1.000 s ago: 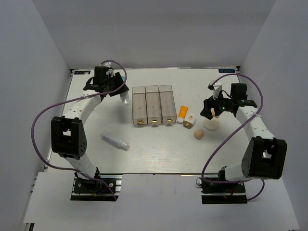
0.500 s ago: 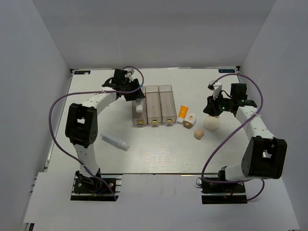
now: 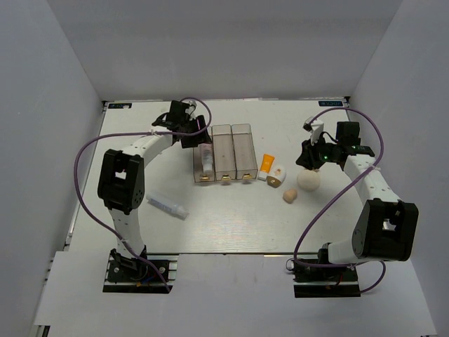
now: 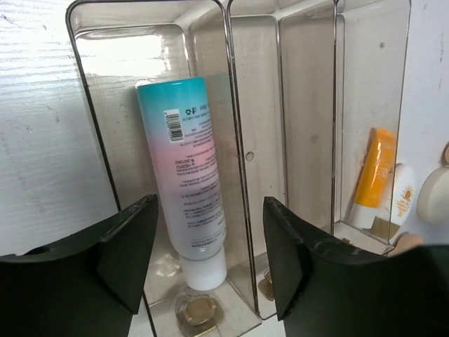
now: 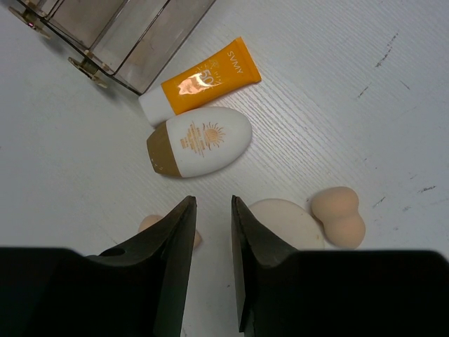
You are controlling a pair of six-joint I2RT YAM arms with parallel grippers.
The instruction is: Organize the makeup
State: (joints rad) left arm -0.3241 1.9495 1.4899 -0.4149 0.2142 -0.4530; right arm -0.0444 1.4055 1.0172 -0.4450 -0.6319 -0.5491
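**A:** Working out from the bases, what lies loose?

**B:** Nearest is a white tube (image 3: 167, 206), flat on the table (image 3: 231, 225) and well apart from the rest. On the right there is a beige sponge (image 3: 290, 196), then the round puff (image 3: 309, 180), a white oval bottle (image 3: 278, 174), and the orange tube (image 3: 266, 164) just beside the tray (image 3: 232, 151).

**A:** And the right gripper (image 5: 212, 203)?

**B:** It hovers over that cluster. Its fingers are nearly together, with a slim gap and nothing in it.

**A:** And the tray itself?

**B:** The pink-and-blue tube (image 4: 186, 175) lies in the left compartment, cap toward the near end. It is the only piece inside. At the far end the left gripper (image 4: 210, 202) hangs over it, jaws apart and holding nothing.

**A:** So which step is this?

**B:** I'd judge that tube placed, with most of the sorting yet to do. Next, the left arm probably needs to lift clear and reach back for the white tube. The right would have to spread wider before coming down on the puff or the bottle.
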